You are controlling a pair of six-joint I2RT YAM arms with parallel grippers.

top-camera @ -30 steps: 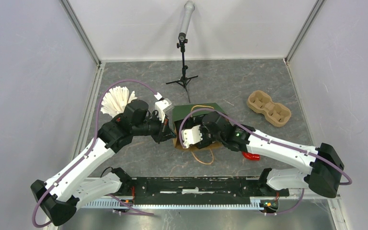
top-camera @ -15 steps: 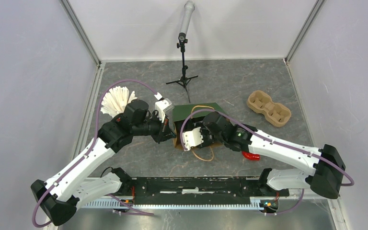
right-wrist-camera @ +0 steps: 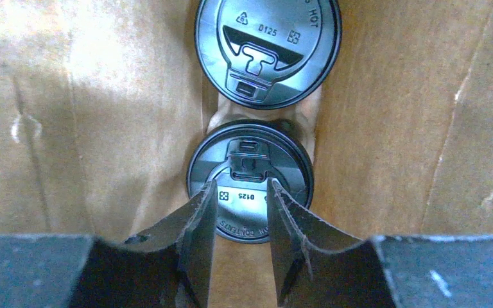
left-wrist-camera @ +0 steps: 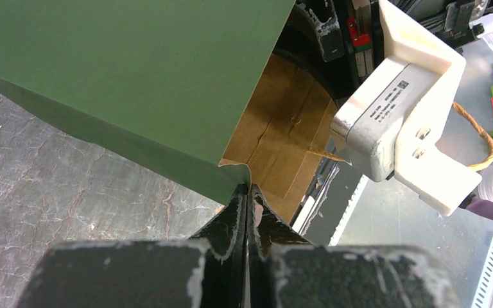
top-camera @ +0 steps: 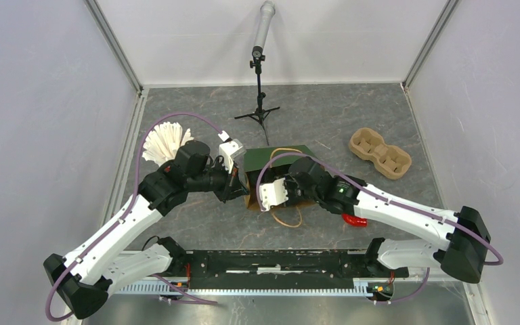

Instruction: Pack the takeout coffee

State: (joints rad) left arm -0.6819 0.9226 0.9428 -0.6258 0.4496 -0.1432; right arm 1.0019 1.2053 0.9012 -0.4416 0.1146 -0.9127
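The green paper bag (top-camera: 281, 154) stands upright mid-table, its brown inside showing at the mouth; it fills the left wrist view (left-wrist-camera: 135, 77). My left gripper (left-wrist-camera: 248, 189) is shut on the bag's rim and holds the mouth open; in the top view it sits at the bag's left corner (top-camera: 238, 189). My right gripper (right-wrist-camera: 239, 199) is inside the bag, fingers parted and holding nothing. Two takeout coffees stand deep in the bag, only their black lids showing: the nearer lid (right-wrist-camera: 250, 154) just beyond my fingertips, the farther lid (right-wrist-camera: 268, 48) behind it.
A brown cardboard cup carrier (top-camera: 380, 153) lies at the right. The red cup of white sticks (top-camera: 164, 142) stands behind my left arm. A microphone tripod (top-camera: 260, 101) stands at the back. The bag's twine handle (top-camera: 288, 218) and a small red object (top-camera: 354, 220) lie near the front.
My right wrist has shifted slightly to the right at the bag's mouth. The left arm and the bag have not moved.
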